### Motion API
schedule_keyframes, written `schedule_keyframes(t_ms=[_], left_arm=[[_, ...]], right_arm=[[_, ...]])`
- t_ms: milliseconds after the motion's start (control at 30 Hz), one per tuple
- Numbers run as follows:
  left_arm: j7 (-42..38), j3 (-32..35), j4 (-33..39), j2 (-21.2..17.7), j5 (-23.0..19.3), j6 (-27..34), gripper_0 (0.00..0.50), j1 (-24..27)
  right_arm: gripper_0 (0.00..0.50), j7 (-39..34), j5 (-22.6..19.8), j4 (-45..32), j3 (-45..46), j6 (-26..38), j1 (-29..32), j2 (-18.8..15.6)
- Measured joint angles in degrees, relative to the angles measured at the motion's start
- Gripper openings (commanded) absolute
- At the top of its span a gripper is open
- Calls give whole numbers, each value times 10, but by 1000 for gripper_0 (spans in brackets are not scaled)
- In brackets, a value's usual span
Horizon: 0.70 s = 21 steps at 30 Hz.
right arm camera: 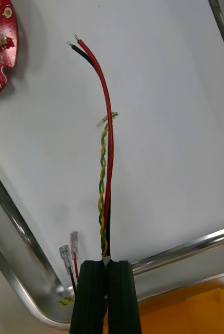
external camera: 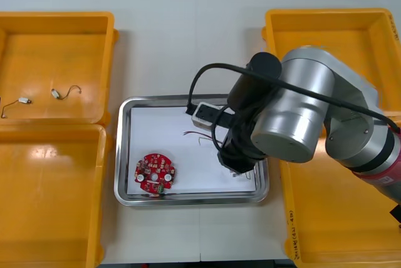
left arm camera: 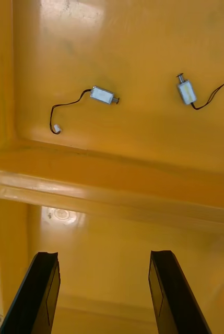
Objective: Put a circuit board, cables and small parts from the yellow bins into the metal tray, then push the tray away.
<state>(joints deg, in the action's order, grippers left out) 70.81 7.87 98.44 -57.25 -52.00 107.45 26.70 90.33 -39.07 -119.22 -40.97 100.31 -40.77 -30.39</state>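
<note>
Front view: the right arm (external camera: 301,111) hangs over the metal tray (external camera: 125,155), which sits mid-table toward the near edge. The arm's bulk hides its own tip and the tray's right side. A red circuit board (external camera: 156,173) lies in the tray's near-left part, and thin ends of the cables (external camera: 193,134) poke out from under the arm. Two small metal parts (external camera: 57,93) lie in the yellow bin (external camera: 56,24) at the table's far-left corner.

Right wrist view: the right pincer (right arm camera: 106,263) is clamped narrow on the cables, red, black and twisted yellow-green, which run from its fingers across the tray's white floor. The circuit board is cut off at the edge.

Left wrist view: the left pincer (left arm camera: 104,255) stands wide, gripping nothing. The small metal parts lie beyond a bin wall, well apart from it.
</note>
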Motion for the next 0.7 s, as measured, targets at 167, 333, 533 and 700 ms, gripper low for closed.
schedule_keyframes(t_ms=[167,333,533,700], left_arm=[[111,0,-50,0,1,-30,500,3],[160,0,-100,0,1,-54,500,12],[161,-2,-152,0,1,-81,500,34],[161,-30,-200,0,-1,-111,500,68]], right_arm=[[0,24,10,15,-53,-22,-24,0],[0,72,36,27,-82,-30,-34,0],[0,153,37,47,-85,-46,-34,0],[0,173,37,50,-95,-55,-34,0]])
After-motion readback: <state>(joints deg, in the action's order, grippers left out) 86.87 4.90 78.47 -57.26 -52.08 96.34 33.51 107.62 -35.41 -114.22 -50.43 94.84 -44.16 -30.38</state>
